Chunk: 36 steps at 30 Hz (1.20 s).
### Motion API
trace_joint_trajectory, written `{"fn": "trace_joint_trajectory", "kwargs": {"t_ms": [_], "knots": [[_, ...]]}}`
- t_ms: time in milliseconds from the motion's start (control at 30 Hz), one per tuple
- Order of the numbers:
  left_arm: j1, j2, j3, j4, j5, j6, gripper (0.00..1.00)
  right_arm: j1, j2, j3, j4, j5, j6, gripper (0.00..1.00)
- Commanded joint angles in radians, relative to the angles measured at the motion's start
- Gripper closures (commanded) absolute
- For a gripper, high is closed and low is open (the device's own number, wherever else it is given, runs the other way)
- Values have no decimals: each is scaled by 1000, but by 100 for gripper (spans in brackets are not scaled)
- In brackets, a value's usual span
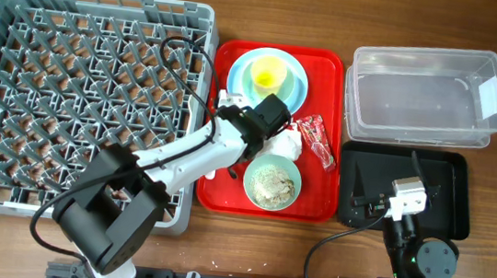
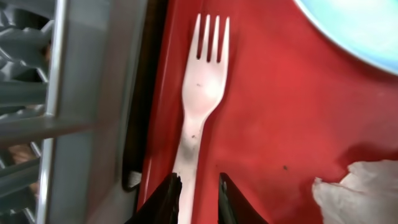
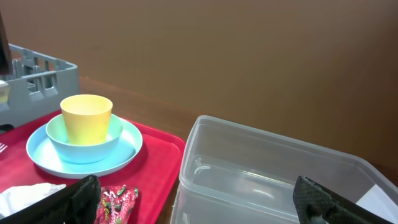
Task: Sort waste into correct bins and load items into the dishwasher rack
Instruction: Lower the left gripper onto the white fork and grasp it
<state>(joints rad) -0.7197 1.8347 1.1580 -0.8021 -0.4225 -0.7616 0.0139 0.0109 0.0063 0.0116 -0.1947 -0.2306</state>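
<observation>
A white plastic fork (image 2: pixel 202 93) lies flat along the left edge of the red tray (image 2: pixel 280 112), beside the grey dishwasher rack (image 1: pixel 96 3). My left gripper (image 2: pixel 199 196) is low over the fork's handle. Its jaws are slightly open, one on each side of the handle, and red shows beside the right jaw. The yellow cup (image 1: pixel 268 70) stands in a bowl on the light blue plate (image 1: pixel 295 93). Nearby are the crumpled napkin (image 1: pixel 287 143), the red wrapper (image 1: pixel 316 139) and a mint-green bowl (image 1: pixel 272 180) holding beige crumbs. My right gripper (image 3: pixel 202 205) stands wide open over the black tray (image 1: pixel 448 178), holding nothing.
The clear tub (image 1: pixel 429 93) sits behind the black tray, at the back right. The rack wall (image 2: pixel 87 93) runs close along the fork's left side. In the left wrist view the napkin (image 2: pixel 360 190) lies to the right of the jaws.
</observation>
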Motion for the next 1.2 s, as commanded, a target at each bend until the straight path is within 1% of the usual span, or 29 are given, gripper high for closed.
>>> {"fn": "trace_joint_trajectory", "kwargs": {"t_ms": [0, 33, 100, 200, 333, 400, 433, 600, 700, 800, 900, 967, 1067, 1133, 1167], "knots": [[5, 11, -51, 45, -21, -2, 79, -3, -6, -1, 3, -11, -5, 0], [5, 11, -65, 66, -23, 2, 79, -3, -6, -1, 3, -12, -6, 0], [5, 11, -100, 127, -25, 52, 79, -3, -6, -1, 3, -11, -5, 0], [6, 11, -127, 160, -35, 74, 79, -3, -6, -1, 3, -12, -5, 0], [6, 11, -126, 161, -50, 77, 81, -3, -6, -1, 3, -11, -5, 0], [6, 10, -122, 159, -96, 122, 81, -3, -6, -1, 3, -11, -5, 0], [6, 7, -122, 159, -96, 130, 81, -3, -6, -1, 3, -12, -5, 0], [15, -3, -120, 159, -106, 129, 80, -3, -6, -1, 3, -12, -5, 0], [24, 2, -125, 165, -33, 126, 81, -3, -6, -1, 3, -12, -5, 0], [23, 6, -171, 217, 23, 126, 82, -3, -6, -1, 3, -12, -5, 0], [14, 4, -174, 230, 53, 126, 86, -3, -6, -1, 3, -11, -5, 0], [-11, 4, -169, 233, 56, 126, 93, -3, -6, -1, 3, -11, -5, 0], [-38, 3, -168, 268, 48, 126, 96, -3, -6, -1, 3, -11, -5, 0], [-37, -14, -148, 243, 9, 126, 96, -3, -6, -1, 3, -12, -6, 0], [-37, -42, -115, 199, -21, 127, 96, -3, -6, -1, 3, -11, -5, 0]]}}
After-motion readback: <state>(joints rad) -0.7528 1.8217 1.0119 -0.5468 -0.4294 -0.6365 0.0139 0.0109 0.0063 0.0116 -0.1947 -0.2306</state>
